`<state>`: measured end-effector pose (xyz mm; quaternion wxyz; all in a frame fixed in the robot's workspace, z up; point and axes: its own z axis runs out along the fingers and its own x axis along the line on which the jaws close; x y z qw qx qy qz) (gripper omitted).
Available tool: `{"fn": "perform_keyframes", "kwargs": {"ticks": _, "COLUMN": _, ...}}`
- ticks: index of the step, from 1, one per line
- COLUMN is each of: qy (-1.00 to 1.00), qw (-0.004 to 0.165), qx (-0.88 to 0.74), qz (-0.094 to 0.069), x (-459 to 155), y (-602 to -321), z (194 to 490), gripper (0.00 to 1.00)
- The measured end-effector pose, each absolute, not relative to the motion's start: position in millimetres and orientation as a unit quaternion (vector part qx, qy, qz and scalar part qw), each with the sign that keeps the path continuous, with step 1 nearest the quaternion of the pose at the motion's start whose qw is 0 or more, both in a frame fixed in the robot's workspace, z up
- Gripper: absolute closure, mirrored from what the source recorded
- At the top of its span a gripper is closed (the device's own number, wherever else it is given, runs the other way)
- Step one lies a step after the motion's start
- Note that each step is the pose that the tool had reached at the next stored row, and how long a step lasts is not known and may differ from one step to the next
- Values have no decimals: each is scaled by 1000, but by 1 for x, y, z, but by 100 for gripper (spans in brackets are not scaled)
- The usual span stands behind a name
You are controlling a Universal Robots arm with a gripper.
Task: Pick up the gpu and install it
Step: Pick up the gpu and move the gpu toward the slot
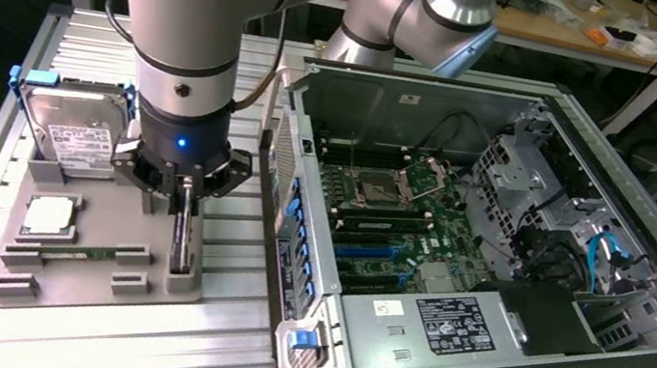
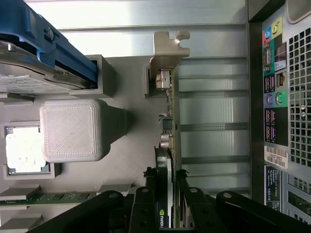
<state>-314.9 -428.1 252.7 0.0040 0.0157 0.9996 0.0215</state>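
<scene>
The gripper [image 2: 165, 174] is clamped across the two faces of the gpu [image 2: 170, 116]. The card stands on edge in a slot of the grey fixture [image 1: 77, 295], on the fixture's side towards the computer case [image 1: 473, 93]. The card is judged light, stiff and fragile; flat faces are to be gripped, components spared.

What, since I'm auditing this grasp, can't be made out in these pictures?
- gpu fan face: exterior view, card stands edge-on under the claw.
- gpu's gripped end: wrist view, cut off by the picture edge.
- Motherboard slots: exterior view, too small to tell free ones.
</scene>
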Motion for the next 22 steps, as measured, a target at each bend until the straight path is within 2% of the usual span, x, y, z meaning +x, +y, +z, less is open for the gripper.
{"fn": "perform_keyframes", "kwargs": {"ticks": 22, "qy": 1000, "qw": 4, "qx": 16, "qz": 21, "x": -315, "y": -428, "z": 314, "gripper": 73}}
